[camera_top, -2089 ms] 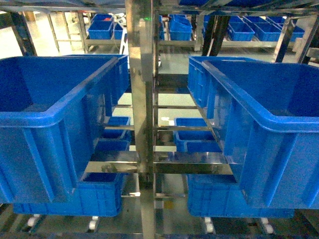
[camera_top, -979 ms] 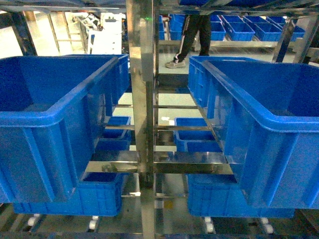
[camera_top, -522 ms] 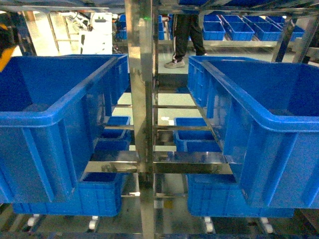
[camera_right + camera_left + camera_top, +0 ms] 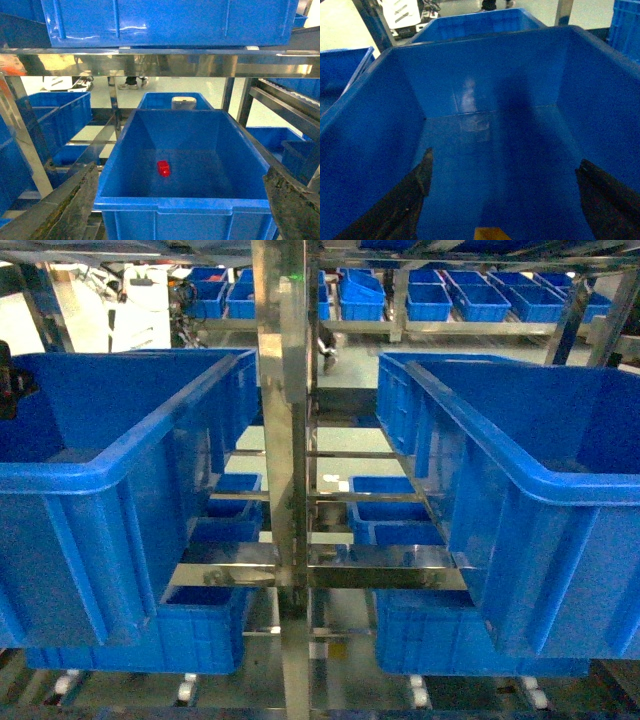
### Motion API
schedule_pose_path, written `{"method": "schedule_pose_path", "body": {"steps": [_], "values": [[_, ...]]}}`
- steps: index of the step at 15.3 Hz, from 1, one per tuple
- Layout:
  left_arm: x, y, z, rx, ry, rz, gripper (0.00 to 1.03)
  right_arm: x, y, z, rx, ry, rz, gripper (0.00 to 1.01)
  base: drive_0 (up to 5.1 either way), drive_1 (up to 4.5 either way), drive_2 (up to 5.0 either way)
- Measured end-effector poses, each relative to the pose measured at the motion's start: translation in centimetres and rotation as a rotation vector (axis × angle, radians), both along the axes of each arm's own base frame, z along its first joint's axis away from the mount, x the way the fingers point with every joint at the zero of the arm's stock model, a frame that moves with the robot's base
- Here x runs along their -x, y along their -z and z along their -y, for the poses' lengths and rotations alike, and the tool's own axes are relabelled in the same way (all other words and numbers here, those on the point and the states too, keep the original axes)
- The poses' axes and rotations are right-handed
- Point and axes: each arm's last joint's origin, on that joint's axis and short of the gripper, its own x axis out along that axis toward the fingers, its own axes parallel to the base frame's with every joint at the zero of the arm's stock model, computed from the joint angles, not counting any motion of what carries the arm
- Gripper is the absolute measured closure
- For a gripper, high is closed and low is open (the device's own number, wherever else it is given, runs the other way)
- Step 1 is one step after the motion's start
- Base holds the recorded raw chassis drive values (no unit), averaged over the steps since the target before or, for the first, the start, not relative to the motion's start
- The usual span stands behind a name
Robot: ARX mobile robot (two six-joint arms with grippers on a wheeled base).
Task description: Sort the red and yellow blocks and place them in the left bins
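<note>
Since a moment ago the walking person has gone from the head view; both grippers' fingers are spread, the yellow block point(image 4: 491, 233) just below the left gripper point(image 4: 502, 200), red block point(image 4: 163, 168) still unsorted in its bin point(image 4: 180, 204).

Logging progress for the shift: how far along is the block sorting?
Not yet done: a red block lies in one blue bin. In hand: nothing; left gripper open inside a second bin, a yellow-orange piece at that view's bottom edge; right gripper open too. Left: the red block to sort.

Head: level, facing rack post point(image 4: 285, 440). Wrists: close, angled down into bins.
</note>
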Motion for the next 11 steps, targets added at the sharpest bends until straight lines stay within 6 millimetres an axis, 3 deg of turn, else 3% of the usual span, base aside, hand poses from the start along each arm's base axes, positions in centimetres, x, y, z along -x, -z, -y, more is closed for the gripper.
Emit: {"method": "schedule_pose_path", "body": {"steps": [1,2,6,7,9,11], "values": [[0.7,-0.9,0.2,0.036,0.011,0.0,0.07,0.0,0.0,0.0,0.0,0.0,0.0,0.03,0.0,0.0,0.0],[1.8,-1.9,0.4,0.074,0.022,0.014,0.04,0.0,0.0,0.0,0.0,0.0,0.0,0.03,0.0,0.0,0.0],[9.1,-5.9,0.8,0.25,0.116,0.044,0.05,0.0,0.0,0.0,0.0,0.0,0.0,0.03,0.0,0.0,0.0],[11.5,-8.3,1.2,0.286,0.137,0.126,0.05,0.0,0.0,0.0,0.0,0.0,0.0,0.03,0.0,0.0,0.0],[15.1,-11.5,3.5,0.288,0.231,0.281,0.05,0.0,0.0,0.0,0.0,0.0,0.0,0.03,0.0,0.0,0.0],[17.1,-12.7,5.8,0.296,0.328,0.357,0.05,0.0,0.0,0.0,0.0,0.0,0.0,0.03,0.0,0.0,0.0]]}}
